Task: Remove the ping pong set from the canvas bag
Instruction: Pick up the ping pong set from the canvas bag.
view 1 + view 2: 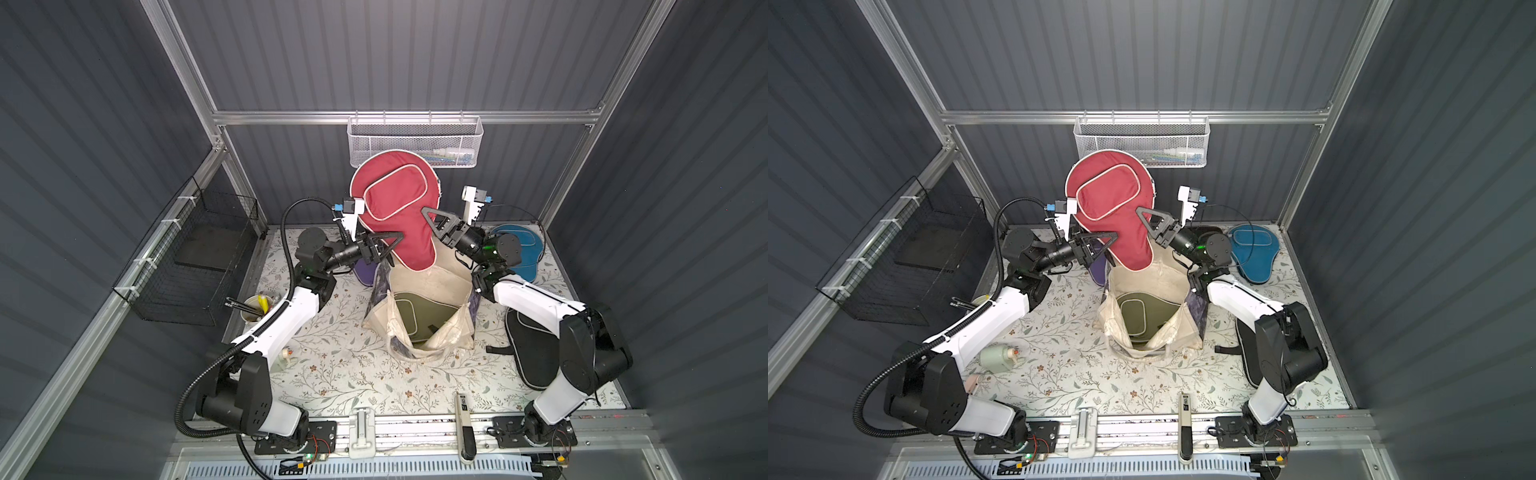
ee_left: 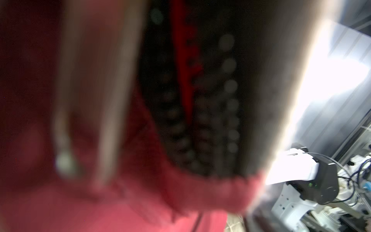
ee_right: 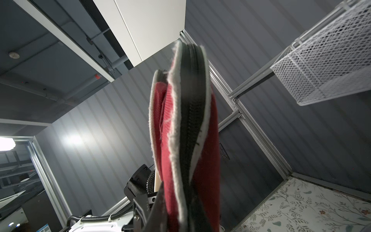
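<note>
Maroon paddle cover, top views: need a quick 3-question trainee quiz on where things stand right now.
1. True or false: the maroon cover sits fully inside the canvas bag.
2. Which colour of cover lies inside the canvas bag? A olive, B blue, C black.
3. Fill in: the ___ tool is plainly shut on the maroon cover's edge.

Key
1. False: it is held up above the bag's mouth.
2. A: the olive cover.
3. Right: the right tool grips it, and the right wrist view shows the cover rising out of that grip.
</note>
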Robot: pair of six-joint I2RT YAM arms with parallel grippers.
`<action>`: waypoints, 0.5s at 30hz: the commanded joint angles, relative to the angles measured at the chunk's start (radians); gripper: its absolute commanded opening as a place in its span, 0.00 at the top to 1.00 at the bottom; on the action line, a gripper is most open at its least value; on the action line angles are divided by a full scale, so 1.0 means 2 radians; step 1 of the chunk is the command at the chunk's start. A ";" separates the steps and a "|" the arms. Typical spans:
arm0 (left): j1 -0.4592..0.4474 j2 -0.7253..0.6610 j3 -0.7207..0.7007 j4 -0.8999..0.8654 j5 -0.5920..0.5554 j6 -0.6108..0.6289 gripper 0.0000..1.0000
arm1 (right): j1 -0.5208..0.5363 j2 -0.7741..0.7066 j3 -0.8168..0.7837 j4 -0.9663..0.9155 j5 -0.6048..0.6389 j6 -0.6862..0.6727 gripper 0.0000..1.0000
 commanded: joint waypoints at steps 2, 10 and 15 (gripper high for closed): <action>-0.009 -0.031 0.030 -0.049 0.012 0.043 1.00 | 0.022 -0.014 0.016 0.017 0.001 -0.034 1.00; 0.039 -0.105 0.149 -0.479 -0.174 0.272 1.00 | -0.007 -0.103 0.095 -0.494 -0.070 -0.306 0.60; 0.136 -0.101 0.218 -0.606 -0.186 0.313 1.00 | -0.010 -0.098 0.220 -0.861 0.001 -0.510 0.22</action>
